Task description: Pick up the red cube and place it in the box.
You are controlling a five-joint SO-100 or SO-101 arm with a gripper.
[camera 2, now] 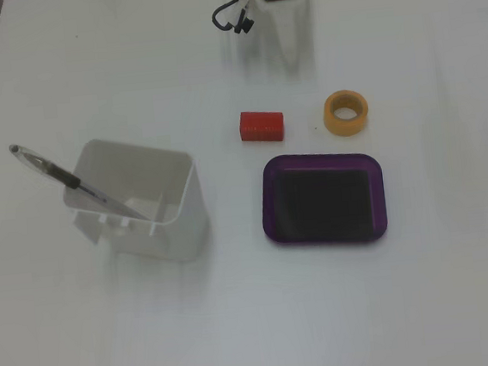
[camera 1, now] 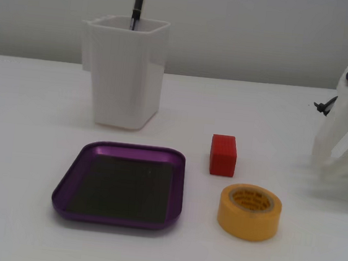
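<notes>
From the front fixed view I see the box [camera 1: 120,184] on the left, the red cube [camera 1: 223,154] just right of it on the desk, and my tool [camera 1: 340,162] far right, its fingers shut. The cube looks light and stiff; I'd pinch its ribbed sides.

Red cube [camera 1: 223,155] beside (outside) box [camera 1: 123,152].

The cube [camera 1: 223,154] is red, the box [camera 1: 68,185] purple with dark bottom, the tape [camera 1: 249,211] yellow, the cup [camera 1: 123,72] white.
</notes>
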